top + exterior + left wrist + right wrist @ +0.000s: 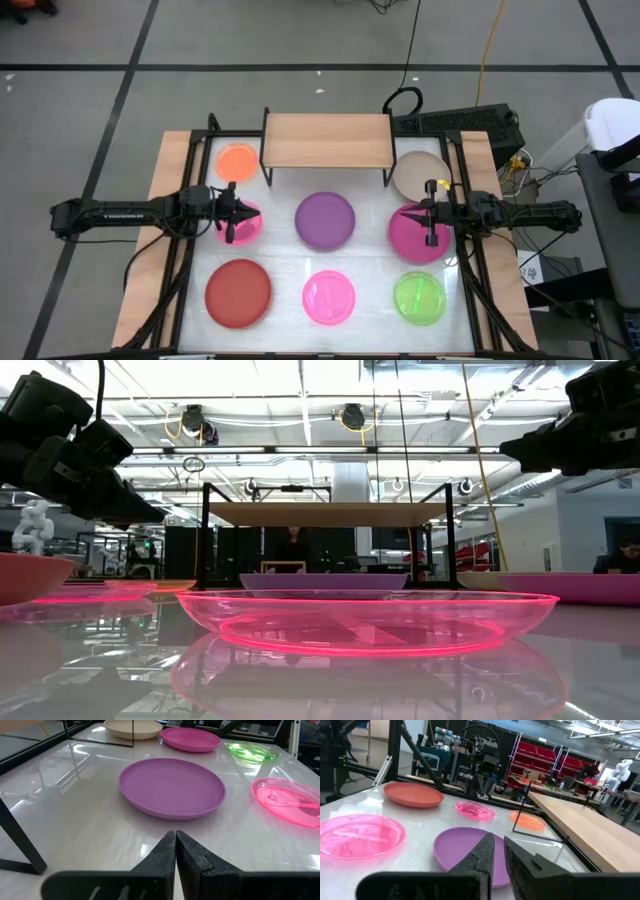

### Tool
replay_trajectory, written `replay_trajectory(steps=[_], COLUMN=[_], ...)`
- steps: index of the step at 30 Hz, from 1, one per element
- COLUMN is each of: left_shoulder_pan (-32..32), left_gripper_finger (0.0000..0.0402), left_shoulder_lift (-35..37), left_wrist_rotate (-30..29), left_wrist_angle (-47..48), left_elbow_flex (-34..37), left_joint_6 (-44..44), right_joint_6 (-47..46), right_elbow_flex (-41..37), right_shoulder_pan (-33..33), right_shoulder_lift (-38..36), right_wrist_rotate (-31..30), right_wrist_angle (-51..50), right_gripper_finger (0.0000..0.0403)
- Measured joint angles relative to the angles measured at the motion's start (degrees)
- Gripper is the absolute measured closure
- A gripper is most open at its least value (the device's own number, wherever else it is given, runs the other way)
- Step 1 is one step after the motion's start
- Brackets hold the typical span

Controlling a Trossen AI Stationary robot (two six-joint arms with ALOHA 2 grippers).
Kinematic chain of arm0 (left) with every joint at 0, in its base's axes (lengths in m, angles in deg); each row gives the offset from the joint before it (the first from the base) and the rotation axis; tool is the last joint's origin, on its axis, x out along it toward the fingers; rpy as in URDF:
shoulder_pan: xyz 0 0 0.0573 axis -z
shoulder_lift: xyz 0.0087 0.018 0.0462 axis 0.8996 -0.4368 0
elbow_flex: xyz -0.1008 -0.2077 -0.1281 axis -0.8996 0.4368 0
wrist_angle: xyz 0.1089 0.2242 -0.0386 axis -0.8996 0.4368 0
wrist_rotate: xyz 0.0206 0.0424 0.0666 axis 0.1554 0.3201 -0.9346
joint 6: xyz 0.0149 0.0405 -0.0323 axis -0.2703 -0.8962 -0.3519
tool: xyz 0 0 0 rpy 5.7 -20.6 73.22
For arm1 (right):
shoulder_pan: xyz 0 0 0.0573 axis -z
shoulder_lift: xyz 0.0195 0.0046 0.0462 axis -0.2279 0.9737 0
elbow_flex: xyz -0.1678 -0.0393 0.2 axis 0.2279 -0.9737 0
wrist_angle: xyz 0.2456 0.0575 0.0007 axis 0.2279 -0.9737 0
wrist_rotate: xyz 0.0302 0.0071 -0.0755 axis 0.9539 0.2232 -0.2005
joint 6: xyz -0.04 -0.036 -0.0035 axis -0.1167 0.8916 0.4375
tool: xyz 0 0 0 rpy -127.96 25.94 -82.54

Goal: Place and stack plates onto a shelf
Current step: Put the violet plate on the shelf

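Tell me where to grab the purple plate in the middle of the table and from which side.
Grip the purple plate by its raised rim, one finger under the lip and one inside, since it lies flat and shallow. The edge facing the left pincer looks best: bare table lies between them, and that pincer, now shut, already points at it. This is a judgement.

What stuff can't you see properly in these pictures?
- High view: the pink plate under the left gripper is partly covered by that gripper.
- High view: the magenta plate is partly covered by the right gripper.
- High view: the beige plate is partly covered by the right gripper.
- Low view: the red plate is cut off by the picture's edge.
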Motion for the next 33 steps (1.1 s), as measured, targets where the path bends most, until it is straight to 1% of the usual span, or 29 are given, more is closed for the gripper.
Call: replay_trajectory(steps=[3,6,8,12,16,19,22,25,27,29,31,33], left_shoulder_pan=[-0.01,-0.01,-0.01,0.0,-0.02,-0.02,-0.02,0.0,-0.02,-0.01,0.0,-0.01], left_gripper_finger=[0.0385,0.0385,0.0385,0.0385,0.0385,0.0385,0.0385,0.0385,0.0385,0.0385,0.0385,0.0385], left_shoulder_lift=[0.0,-0.01,-0.01,0.0,-0.01,0.0,-0.01,-0.01,0.0,-0.01,0.01,0.0], left_wrist_rotate=[0.0,0.0,0.0,0.01,-0.01,0.0,0.01,0.01,-0.01,0.0,-0.01,-0.01], left_wrist_angle=[0.0,-0.01,0.0,-0.01,-0.01,0.01,-0.01,-0.01,0.0,-0.01,-0.01,-0.01], left_elbow_flex=[0.01,-0.01,0.0,0.01,0.01,-0.01,0.01,0.01,-0.01,0.01,0.01,0.0], left_joint_6=[0.0,0.0,0.0,0.0,0.0,0.0,0.0,0.0,0.0,0.0,0.0,0.0], right_joint_6=[-2.07,-8.33,-11.61,-12.6,-16.49,-18.26,-22.19,-27.63,-28.54,-28.69,-29.0,-29.67], right_elbow_flex=[-0.01,0.0,-0.01,-0.01,-0.01,-0.01,-0.01,0.14,0.9,1.93,2.59,3.35], right_shoulder_pan=[-0.02,-0.02,-0.01,-0.02,-0.02,0.0,-0.02,-0.02,-0.02,-0.02,0.0,0.0], right_shoulder_lift=[-0.01,0.01,0.01,0.01,-0.01,-0.01,-0.01,-0.01,0.22,1.01,2.71,5.55], right_wrist_rotate=[0.02,-0.06,-0.07,0.05,0.06,0.0,-0.3,-2.05,-2.8,-2.91,-3.04,-3.06], right_wrist_angle=[0.37,3.63,7.4,16.87,26.68,31.1,33.29,35.41,35.55,33.57,31.15,31.14], right_gripper_finger=[0.0374,0.0374,0.0374,0.0374,0.0374,0.0374,0.0374,0.0374,0.0374,0.0374,0.0374,0.0374])
